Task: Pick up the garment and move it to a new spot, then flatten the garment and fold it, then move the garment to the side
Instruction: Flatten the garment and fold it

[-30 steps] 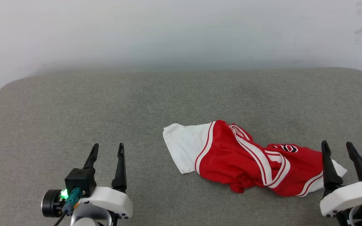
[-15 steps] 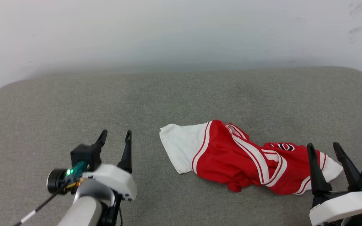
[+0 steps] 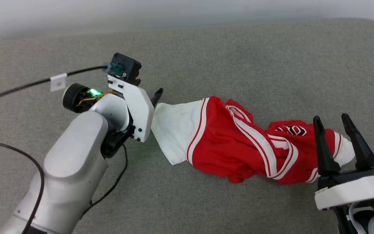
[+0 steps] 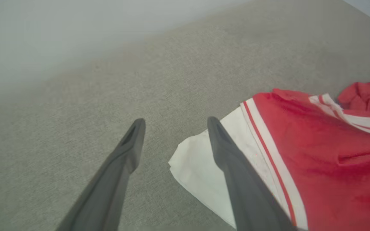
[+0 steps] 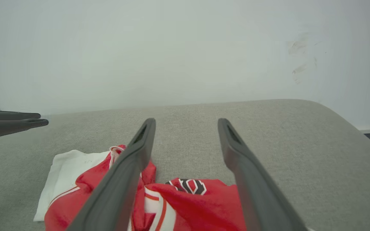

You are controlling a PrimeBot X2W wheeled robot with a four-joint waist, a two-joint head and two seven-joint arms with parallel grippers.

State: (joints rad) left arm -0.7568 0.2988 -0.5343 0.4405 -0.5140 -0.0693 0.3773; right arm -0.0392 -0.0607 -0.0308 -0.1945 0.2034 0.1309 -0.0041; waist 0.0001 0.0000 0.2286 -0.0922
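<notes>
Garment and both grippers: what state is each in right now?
garment: crumpled and twisted on the grey cushion, not flattened, not gripped.
left gripper: jaws open, at the garment's white-sleeved end, holding nothing.
right gripper: jaws open, at the garment's opposite end, holding nothing.

The jersey shirt [image 3: 235,146] is soft cloth, red and white, with a slight sheen, on a cushion [image 3: 239,55] of coarse, matt grey woven fabric. The left gripper [image 4: 175,120] and right gripper [image 3: 330,117] have matt dark plastic fingers [image 5: 124,179] on smooth white plastic shells, and the left forearm [image 3: 73,162] is smooth, satin silver; the far wall [image 5: 172,48] is matt white.
</notes>
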